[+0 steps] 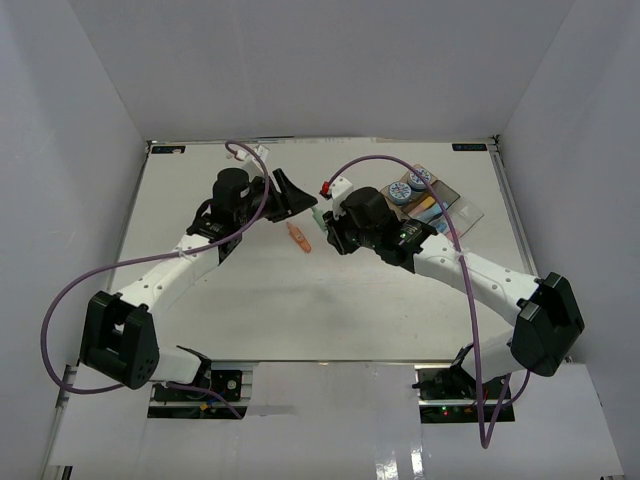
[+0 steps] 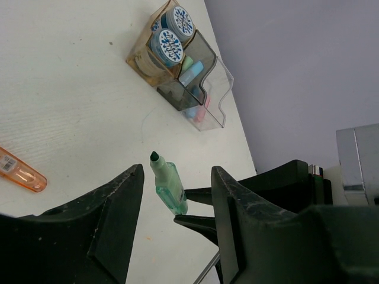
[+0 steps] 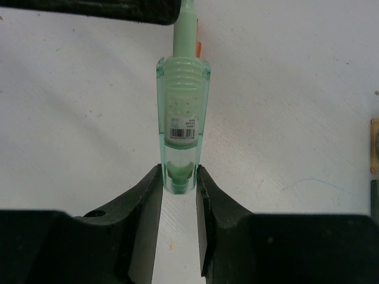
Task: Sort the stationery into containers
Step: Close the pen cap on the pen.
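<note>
Right gripper (image 3: 179, 180) tight around green highlighter (image 3: 182, 112); left gripper (image 2: 177, 174) agape alongside.

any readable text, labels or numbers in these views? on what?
None legible.
Barcode label on the green highlighter, held in the right tool: print too small to read.
Label on the orange highlighter: blurred, cut by the frame edge.
The patterned tape rolls: blue pattern only, no words.
</note>
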You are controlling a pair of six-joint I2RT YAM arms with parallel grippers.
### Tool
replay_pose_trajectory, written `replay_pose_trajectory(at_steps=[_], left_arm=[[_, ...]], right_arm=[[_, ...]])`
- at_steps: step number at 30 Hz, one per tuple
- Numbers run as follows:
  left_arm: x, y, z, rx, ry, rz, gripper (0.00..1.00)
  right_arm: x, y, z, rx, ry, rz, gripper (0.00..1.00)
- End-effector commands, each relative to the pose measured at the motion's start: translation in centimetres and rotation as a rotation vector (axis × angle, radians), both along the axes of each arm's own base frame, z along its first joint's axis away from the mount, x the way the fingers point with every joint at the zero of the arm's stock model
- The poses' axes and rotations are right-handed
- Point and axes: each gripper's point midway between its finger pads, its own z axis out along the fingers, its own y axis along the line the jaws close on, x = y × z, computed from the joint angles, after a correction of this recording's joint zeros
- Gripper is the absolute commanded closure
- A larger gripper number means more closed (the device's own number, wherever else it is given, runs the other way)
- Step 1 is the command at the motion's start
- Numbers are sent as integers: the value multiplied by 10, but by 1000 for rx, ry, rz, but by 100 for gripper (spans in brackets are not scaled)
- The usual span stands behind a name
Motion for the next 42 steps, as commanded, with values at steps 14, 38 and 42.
replay_pose_trajectory(at_steps=[14,38,42], left_arm=[[4,-12,-4,-9,28,-17,56],[3,-22,10,-46,13,-33,94],[2,-22,12,-47,2,-38,95]], right_arm=[[-1,7,28,74,-64,32,71],[-6,5,28,108,-88,42,59],[-9,0,26,108,-105,53,47]])
